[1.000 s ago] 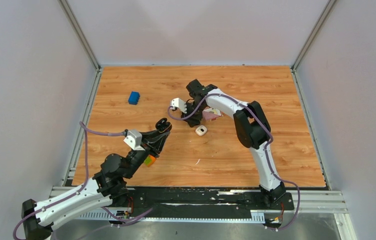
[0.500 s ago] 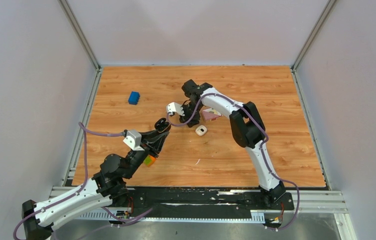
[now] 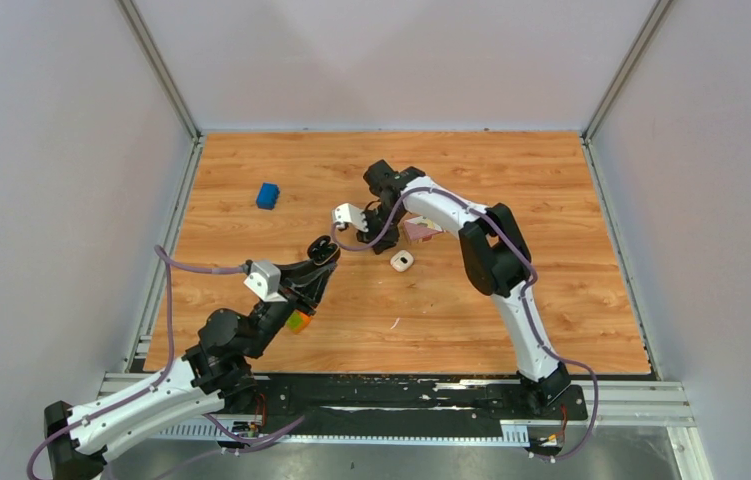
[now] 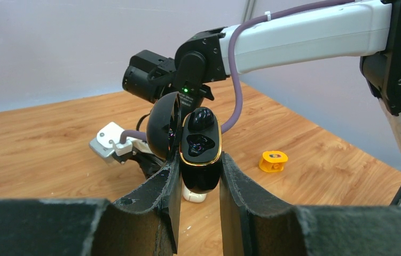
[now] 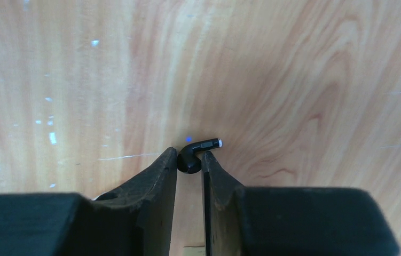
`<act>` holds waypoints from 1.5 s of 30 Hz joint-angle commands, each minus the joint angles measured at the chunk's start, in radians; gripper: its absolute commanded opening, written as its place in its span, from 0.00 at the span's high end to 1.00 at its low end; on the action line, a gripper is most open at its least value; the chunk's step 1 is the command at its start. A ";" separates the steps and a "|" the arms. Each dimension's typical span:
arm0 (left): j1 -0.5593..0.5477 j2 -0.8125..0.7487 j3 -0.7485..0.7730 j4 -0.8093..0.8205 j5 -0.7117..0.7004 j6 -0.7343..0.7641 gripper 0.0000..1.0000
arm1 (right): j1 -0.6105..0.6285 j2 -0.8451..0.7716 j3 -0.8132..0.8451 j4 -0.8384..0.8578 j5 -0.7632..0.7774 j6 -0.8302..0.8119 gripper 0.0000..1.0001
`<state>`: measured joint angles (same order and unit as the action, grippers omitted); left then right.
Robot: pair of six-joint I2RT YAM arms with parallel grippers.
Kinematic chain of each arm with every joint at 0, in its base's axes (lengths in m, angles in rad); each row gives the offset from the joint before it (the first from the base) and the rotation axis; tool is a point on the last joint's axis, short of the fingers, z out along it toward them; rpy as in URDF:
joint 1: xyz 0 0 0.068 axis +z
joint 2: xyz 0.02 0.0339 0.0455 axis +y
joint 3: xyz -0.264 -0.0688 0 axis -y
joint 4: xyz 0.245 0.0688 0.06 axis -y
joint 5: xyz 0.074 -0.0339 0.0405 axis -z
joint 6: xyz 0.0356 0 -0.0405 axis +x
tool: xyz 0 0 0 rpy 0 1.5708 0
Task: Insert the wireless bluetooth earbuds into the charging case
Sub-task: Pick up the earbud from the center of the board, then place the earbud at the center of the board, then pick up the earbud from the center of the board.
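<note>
The left tool pinched a glossy black oval charging case, gold-rimmed, lid hinged open. The right tool gripped a tiny black bent earbud, whitish-tipped, on the wood-grain tabletop.

The left tool clamps the open black charging case upright; a yellow ring lies at four o'clock on the bench.

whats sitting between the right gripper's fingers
A black earbud, whitish-tipped stem, on the table, pinched by the right gripper; the right wrist view shows it.
</note>
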<state>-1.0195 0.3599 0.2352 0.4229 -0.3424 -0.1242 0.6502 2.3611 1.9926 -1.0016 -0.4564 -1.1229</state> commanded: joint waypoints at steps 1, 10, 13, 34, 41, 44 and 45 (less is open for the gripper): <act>-0.001 -0.027 0.021 0.018 0.006 0.012 1.00 | 0.014 -0.073 -0.152 -0.023 -0.061 0.074 0.79; -0.002 -0.050 0.016 0.013 0.012 0.005 1.00 | 0.021 -0.402 -0.532 0.125 -0.199 0.491 0.81; -0.001 -0.046 0.016 0.020 0.014 0.004 1.00 | 0.025 -0.485 -0.628 0.153 -0.164 0.593 0.80; -0.002 -0.023 0.038 0.001 0.010 0.004 1.00 | -0.047 -0.528 -0.648 0.055 -0.254 0.750 0.64; -0.002 -0.018 0.032 0.012 0.009 0.000 1.00 | -0.078 -0.723 -0.762 0.090 -0.207 0.097 0.60; -0.001 -0.019 0.038 0.004 0.004 0.006 1.00 | -0.076 -0.797 -0.899 0.214 -0.128 -0.113 0.60; -0.002 -0.020 0.040 0.002 0.002 0.007 1.00 | -0.075 -0.807 -0.936 0.249 -0.107 -0.159 0.60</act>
<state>-1.0195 0.3382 0.2352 0.4107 -0.3313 -0.1253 0.5705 1.6196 1.1763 -0.8829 -0.6437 -0.8936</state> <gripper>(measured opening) 0.345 0.399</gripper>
